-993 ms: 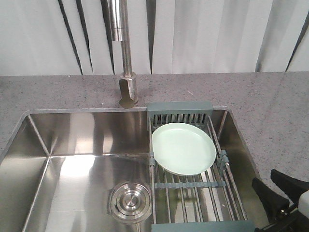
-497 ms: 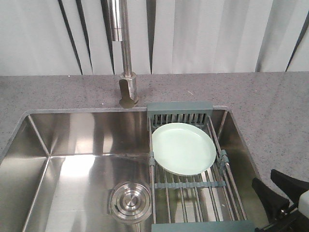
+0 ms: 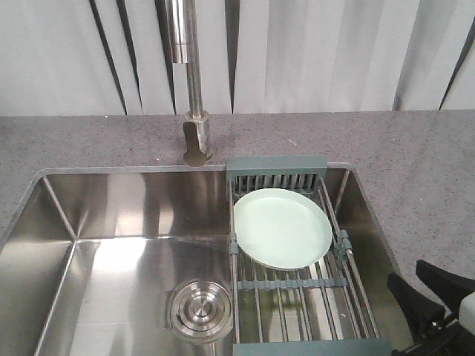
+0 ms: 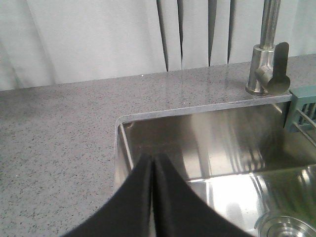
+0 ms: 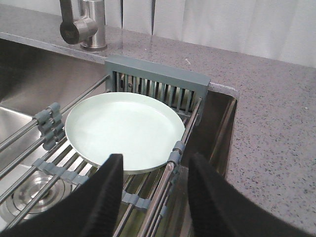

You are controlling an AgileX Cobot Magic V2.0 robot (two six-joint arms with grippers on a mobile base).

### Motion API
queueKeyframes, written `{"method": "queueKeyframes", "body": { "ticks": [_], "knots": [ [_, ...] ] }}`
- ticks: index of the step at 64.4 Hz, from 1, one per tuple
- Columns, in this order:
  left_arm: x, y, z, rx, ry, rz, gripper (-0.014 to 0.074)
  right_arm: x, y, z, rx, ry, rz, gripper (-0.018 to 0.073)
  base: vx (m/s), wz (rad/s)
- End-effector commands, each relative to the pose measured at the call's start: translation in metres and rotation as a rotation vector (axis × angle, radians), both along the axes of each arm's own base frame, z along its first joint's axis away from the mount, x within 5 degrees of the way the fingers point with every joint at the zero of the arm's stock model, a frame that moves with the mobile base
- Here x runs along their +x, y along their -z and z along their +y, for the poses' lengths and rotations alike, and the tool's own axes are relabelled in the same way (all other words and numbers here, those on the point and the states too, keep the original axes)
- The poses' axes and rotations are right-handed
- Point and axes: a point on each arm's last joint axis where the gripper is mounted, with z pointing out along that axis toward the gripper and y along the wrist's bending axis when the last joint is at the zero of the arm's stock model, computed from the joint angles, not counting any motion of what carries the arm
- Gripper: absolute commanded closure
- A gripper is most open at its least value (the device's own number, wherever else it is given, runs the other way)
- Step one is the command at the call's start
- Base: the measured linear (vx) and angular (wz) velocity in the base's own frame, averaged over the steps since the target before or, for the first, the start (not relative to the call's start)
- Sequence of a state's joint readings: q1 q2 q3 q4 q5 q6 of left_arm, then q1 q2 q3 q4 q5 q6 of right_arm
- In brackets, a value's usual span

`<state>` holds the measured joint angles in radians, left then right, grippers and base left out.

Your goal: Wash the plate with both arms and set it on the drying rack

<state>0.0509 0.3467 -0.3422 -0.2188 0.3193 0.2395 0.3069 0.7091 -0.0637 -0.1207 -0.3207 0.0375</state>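
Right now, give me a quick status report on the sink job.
Left gripper shut, empty, over sink edge. Right gripper open, near the plate. Plate flat on drying rack. Nothing blocking.

Sink [image 3: 111, 215], left half: open basin with only the drain [image 3: 197, 309] low on its floor. Right half: spanned by the rack [image 3: 297, 297], with the plate [image 3: 282, 226] lying on the rods and the slotted compartment [image 3: 276, 178] behind it. The faucet [image 3: 194, 81] rises from the counter [image 3: 415, 148] at the sink's rear edge, just left of the compartment. Right gripper [image 5: 154, 173], jaws apart, stands by the sink's right edge, to the front right of the plate.
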Motion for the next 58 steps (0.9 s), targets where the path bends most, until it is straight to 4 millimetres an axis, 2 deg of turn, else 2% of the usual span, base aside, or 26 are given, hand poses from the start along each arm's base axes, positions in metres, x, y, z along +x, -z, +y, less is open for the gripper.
{"method": "queueKeyframes", "body": {
  "ticks": [1,6,20,58],
  "knots": [
    [0.0014,-0.013,0.0007,-0.025,-0.013,-0.085,0.0598,0.0043,-0.0162,0.0019,0.032,-0.008,-0.108,0.0255,0.0,0.0],
    [0.0014,-0.013,0.0007,-0.025,-0.013,-0.085,0.0598,0.0043,-0.0161,0.0019,0.032,-0.008,-0.107,0.0303,0.0,0.0],
    [0.0014,-0.013,0.0007,-0.025,-0.013,-0.085,0.0598,0.0043,-0.0162,0.0019,0.032,-0.008,-0.108,0.0575,0.0,0.0],
    [0.0014,-0.013,0.0007,-0.025,-0.013,-0.085,0.0598,0.0043,-0.0161,0.0019,0.032,-0.008,-0.107,0.0568,0.0,0.0]
  ]
}}
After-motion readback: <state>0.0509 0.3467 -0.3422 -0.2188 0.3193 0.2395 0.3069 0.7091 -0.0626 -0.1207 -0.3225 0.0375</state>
